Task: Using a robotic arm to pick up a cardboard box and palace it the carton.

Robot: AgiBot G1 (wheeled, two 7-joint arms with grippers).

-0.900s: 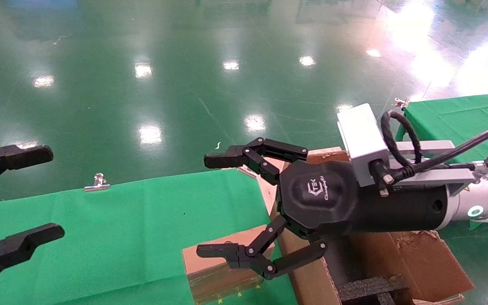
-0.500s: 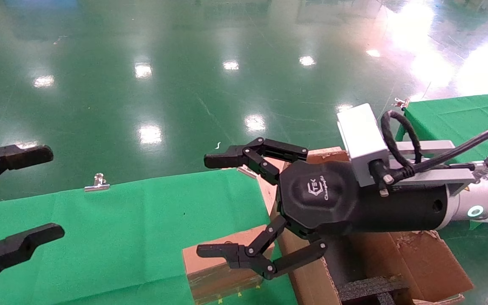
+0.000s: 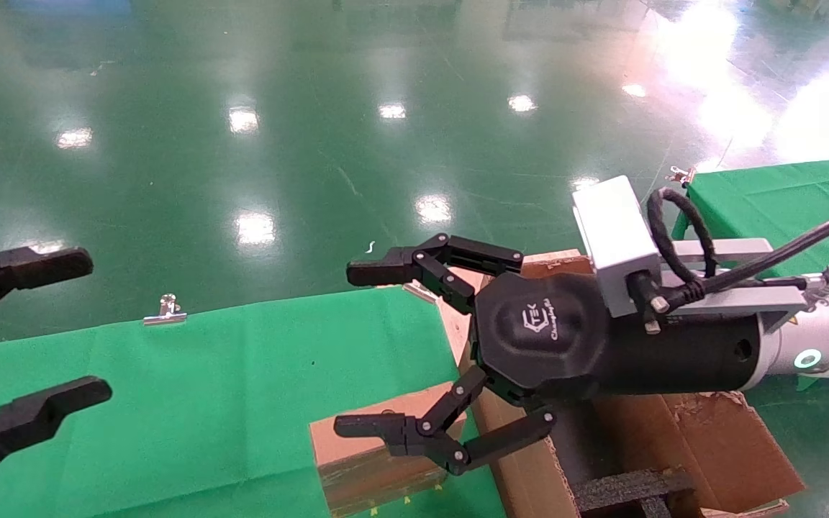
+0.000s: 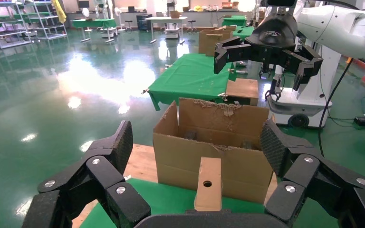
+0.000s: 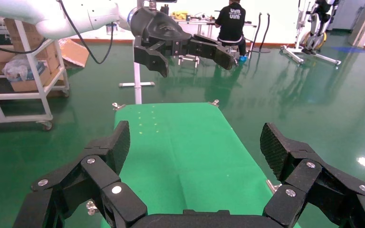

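Right gripper (image 3: 360, 352) of the robotic arm (image 3: 828, 338): raised above the table's green cloth (image 3: 227, 396), fingers spread wide, nothing between them. Positioned over the cardboard box (image 3: 371, 460), clear of it. Cardboard box: lying on the green cloth, just beside the carton (image 3: 702, 439), round hole in the narrow face. Carton: flaps ragged, black foam insert (image 3: 623, 493) inside. Left gripper (image 3: 62, 331): at the far left, above the cloth, fingers spread, holding nothing.
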